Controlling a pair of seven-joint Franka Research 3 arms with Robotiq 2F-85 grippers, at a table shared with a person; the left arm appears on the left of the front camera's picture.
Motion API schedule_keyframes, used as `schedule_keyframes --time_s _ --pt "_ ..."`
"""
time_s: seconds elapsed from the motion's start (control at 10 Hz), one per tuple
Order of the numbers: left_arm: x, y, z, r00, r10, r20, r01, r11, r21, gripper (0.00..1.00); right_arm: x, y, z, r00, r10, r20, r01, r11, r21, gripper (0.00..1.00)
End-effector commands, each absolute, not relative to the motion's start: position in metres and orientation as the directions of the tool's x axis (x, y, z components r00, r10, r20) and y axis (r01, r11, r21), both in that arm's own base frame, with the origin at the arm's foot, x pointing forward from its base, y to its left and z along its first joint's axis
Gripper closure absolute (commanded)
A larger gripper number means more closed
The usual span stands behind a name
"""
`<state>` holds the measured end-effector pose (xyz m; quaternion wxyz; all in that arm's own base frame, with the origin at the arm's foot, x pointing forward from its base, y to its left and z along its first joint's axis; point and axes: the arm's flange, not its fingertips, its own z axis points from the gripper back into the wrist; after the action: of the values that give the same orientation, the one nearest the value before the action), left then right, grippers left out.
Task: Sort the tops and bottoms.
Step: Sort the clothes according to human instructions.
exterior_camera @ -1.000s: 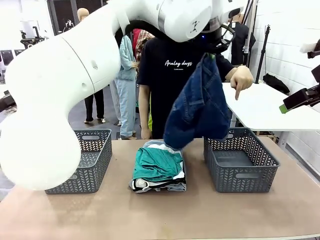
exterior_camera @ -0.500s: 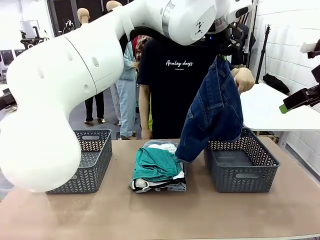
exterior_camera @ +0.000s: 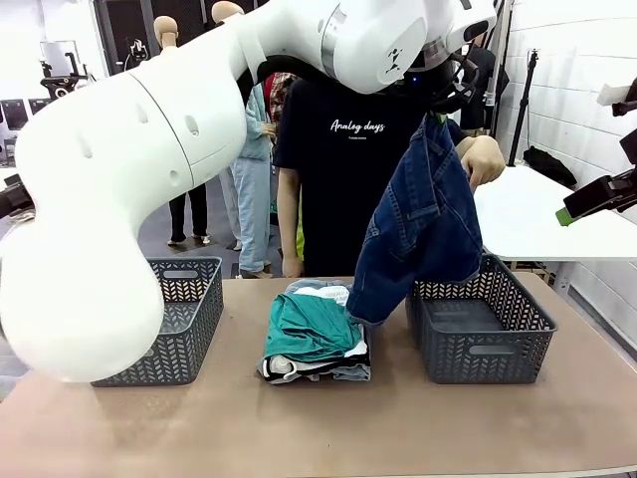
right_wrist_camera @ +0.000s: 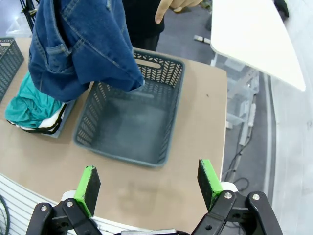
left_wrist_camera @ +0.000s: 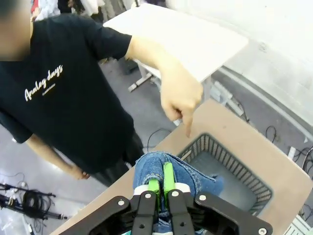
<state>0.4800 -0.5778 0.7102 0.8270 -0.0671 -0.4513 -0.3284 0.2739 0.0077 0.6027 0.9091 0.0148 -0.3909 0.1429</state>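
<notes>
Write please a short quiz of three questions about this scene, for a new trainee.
1. True or false: the left pincer is shut on the dark blue jeans.
2. What does the person's hand point down at?
3. The right pincer is: A open and empty; B shut on a shirt; C shut on a basket.
Key: 1 true; 2 the grey basket on the robot's right; 3 A.
</notes>
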Motion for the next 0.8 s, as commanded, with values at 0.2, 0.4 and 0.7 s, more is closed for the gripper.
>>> schedule_keyframes --time_s 0.2,0.4,0.7 --pt "0.505 -0.615 0.733 0.232 -0.348 0.909 0.705 0.704 0.09 1.0 0.275 0.009 0.603 0.65 0.254 0.716 -0.275 0.957 -0.089 0.0" --pt "0.507 -0.627 0.753 0.163 -0.314 0.935 0.709 0.696 0.111 1.0 0.275 0.009 0.603 0.65 0.254 0.716 -0.275 0.957 -0.089 0.0" --pt "0.519 -0.658 0.772 0.04 -0.212 0.976 0.761 0.64 0.107 1.0 0.275 0.009 0.603 0.65 0.254 0.716 -0.275 0.957 -0.089 0.0"
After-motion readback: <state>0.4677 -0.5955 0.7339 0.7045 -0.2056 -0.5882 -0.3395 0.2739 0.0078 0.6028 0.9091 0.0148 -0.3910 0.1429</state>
